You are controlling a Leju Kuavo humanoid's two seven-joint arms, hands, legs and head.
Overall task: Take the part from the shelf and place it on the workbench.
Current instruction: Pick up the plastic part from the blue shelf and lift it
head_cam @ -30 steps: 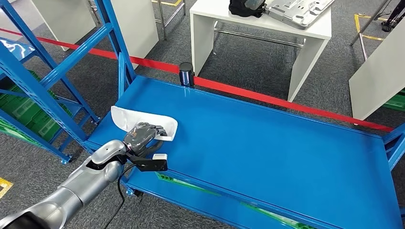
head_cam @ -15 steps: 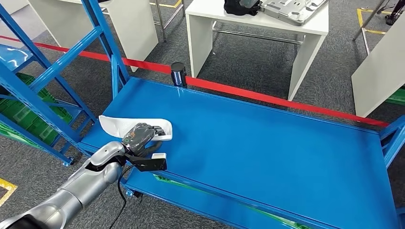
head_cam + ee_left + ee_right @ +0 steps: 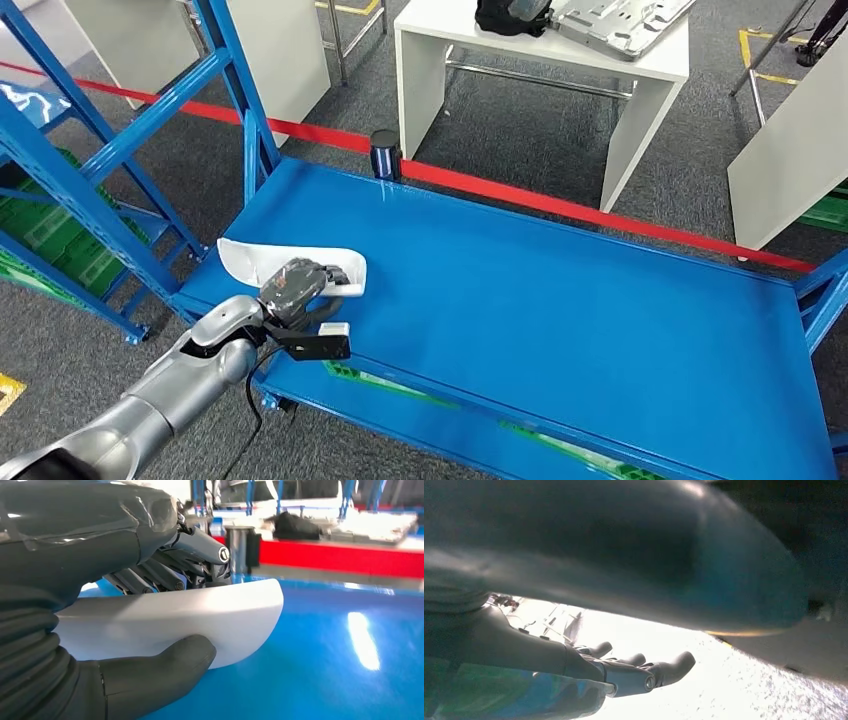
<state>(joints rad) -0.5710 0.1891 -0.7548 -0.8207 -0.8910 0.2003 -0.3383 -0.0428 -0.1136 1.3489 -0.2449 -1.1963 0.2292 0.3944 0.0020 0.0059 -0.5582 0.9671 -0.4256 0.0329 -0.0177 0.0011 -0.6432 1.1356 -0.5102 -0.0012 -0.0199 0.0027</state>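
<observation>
1. At the near left corner of the blue shelf deck (image 3: 560, 290), the left hand (image 3: 295, 285) grips the white part (image 3: 250, 262) — dark fingers (image 3: 195, 555) curled over its upper edge, the thick grey thumb (image 3: 165, 667) pressed against its lower face.
2. Seen from the left wrist, the white part (image 3: 200, 617) is a smooth curved shell with a rounded end, projecting beyond the hand over the glossy blue surface; whether it touches the deck cannot be told.
3. Behind the hand, the silver left arm (image 3: 150, 400) rises from the lower left, with a small black-and-white module (image 3: 320, 340) at the wrist and a black cable (image 3: 245, 430) hanging below.
4. Beyond the part, a dark cylindrical post (image 3: 385, 155) stands at the far edge of the deck, with a red barrier belt stretched from it above the grey floor.
5. Farther back stands a white workbench (image 3: 640, 75) — it carries a black bag (image 3: 510, 15) and a grey metal plate (image 3: 615, 22), well apart from the part.
6. To the left, blue shelf uprights (image 3: 80, 180) and green crates (image 3: 45, 235).
7. From the right wrist view, the right hand (image 3: 624, 672) holds nothing, its fingers extended and slightly apart over a bright, overexposed floor.
</observation>
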